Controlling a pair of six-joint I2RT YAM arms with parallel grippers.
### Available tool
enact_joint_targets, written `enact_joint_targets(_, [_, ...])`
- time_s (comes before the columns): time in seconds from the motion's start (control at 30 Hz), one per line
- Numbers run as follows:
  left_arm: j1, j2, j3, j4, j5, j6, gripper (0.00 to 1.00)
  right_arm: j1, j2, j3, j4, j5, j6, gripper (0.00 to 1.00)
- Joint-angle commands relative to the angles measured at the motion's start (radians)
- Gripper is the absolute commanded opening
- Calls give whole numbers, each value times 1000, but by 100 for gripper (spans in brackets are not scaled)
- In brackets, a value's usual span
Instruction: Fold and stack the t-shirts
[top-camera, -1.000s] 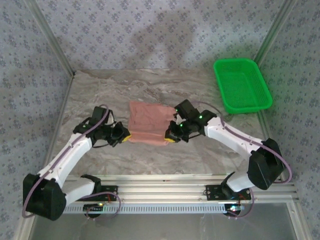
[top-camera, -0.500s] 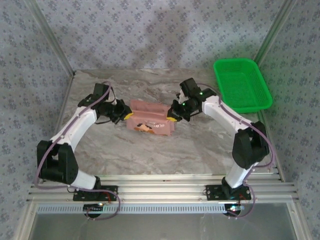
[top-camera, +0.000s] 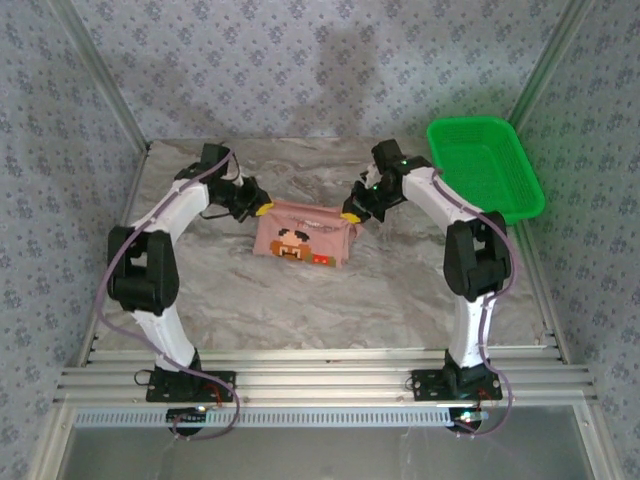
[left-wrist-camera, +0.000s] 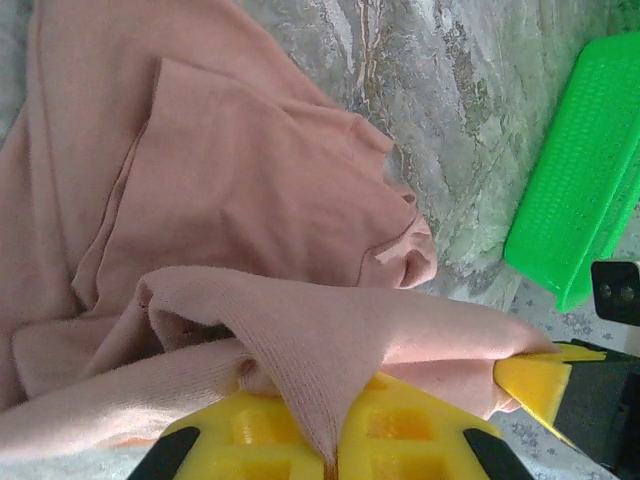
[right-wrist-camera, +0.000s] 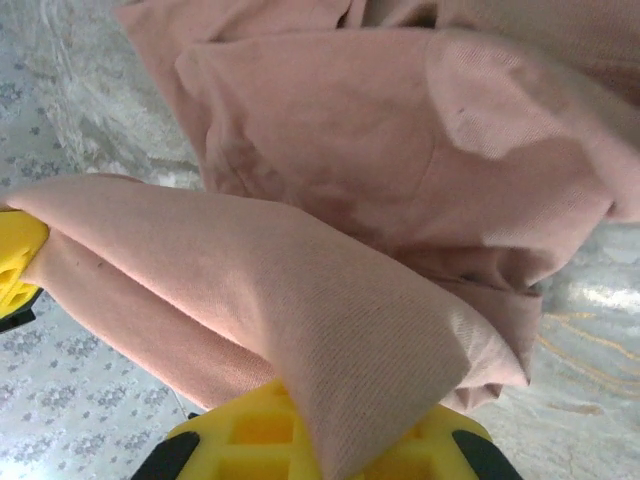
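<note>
Grip state: the left gripper (top-camera: 262, 210) is closed down narrow on a pinch of the t-shirt (top-camera: 300, 235). The right gripper (top-camera: 350, 215) is closed the same way on the opposite edge. In each wrist view the pink cloth is wedged into the seam between the yellow fingers (left-wrist-camera: 250, 440) and drapes over them, so both holds look secure.

Position of the cloth: the t-shirt hangs as a panel between the two grippers, at the far middle of the table (top-camera: 300, 310). Its cartoon print (top-camera: 292, 245) faces the near side. The upper edge is stretched from left to right between the two pinch points. Whether the lower edge rests on the table or hangs just above it cannot be told.

Purpose of the hold, as a judgement: gripping two opposite corners and carrying them together toward the far side folds the cloth over. This allows the held edge to be laid down at the far side to complete the fold. The loose bunched layers below the fingers in the wrist views suggest the cloth is not yet smooth.

Surroundings: the green basket (top-camera: 485, 170) sits at the far right, apart from the t-shirt, just beyond the right arm.
</note>
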Motion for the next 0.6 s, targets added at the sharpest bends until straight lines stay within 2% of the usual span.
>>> enact_joint_targets(0.0, [31, 75, 93, -4, -27, 32, 0, -50, 60, 55, -76, 2, -55, 9])
enact_joint_targets(0.17, [38, 213, 238, -20, -19, 38, 2, -85, 147, 101, -66, -17, -54, 14])
enact_joint_targets(0.23, [41, 275, 304, -39, -21, 41, 19, -99, 188, 130, -61, -21, -55, 21])
enact_joint_targets(0.3, [49, 328, 372, -23, -1, 5, 46, -119, 233, 176, -51, -23, -36, 34])
enact_joint_targets(0.33, [52, 343, 409, -11, 5, -13, 53, -132, 251, 205, -39, -28, -35, 38])
enact_joint_targets(0.4, [58, 362, 540, -12, 5, -39, 61, -162, 269, 299, -27, -3, 18, 48])
enact_joint_targets(0.5, [72, 377, 767, -77, -6, -42, 73, -196, 264, 484, -59, 8, 26, 51])
enact_joint_targets(0.53, [73, 378, 835, -104, -7, -32, 82, -199, 256, 527, -81, 23, 23, 52])
enact_joint_targets(0.57, [75, 378, 904, -151, -8, -12, 86, -201, 240, 575, -114, 38, 3, 52])
